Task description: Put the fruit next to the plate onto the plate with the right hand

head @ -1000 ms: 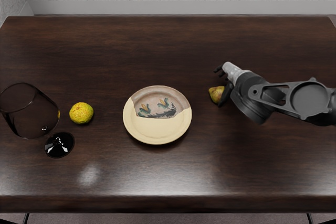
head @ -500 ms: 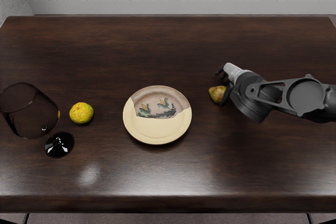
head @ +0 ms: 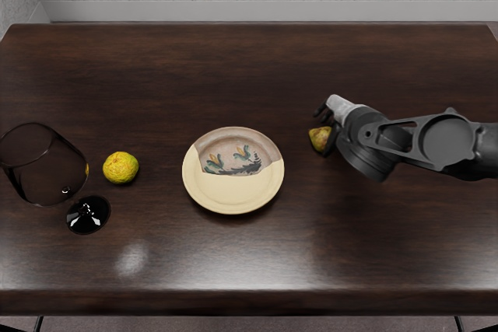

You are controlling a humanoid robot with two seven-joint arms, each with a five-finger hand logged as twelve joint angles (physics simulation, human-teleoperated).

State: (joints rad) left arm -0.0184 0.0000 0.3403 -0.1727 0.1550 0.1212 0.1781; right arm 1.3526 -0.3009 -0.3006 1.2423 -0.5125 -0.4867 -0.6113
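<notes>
We saw a dark brown wooden bench (head: 249,68); near its middle lay a round cream plate with blue and yellow flowers painted on it (head: 227,190). A small yellow-green fruit shaped like a pear (head: 318,138) sat on the bench to the right of the plate, near it but not touching it. The right arm came in from the right side, low over the bench; its dark grey robot hand (head: 334,124) was pressed right up against the small fruit and hid the fruit's right side. We could not tell if the robot hand was open, closed, or holding the fruit, because the big round wrist was in the way. Well to the left of the plate sat a round bumpy yellow fruit like a lemon (head: 120,167); just beside it, at the left edge, a dark see-through wine glass (head: 37,165) stood upright on its shiny black foot.
</notes>
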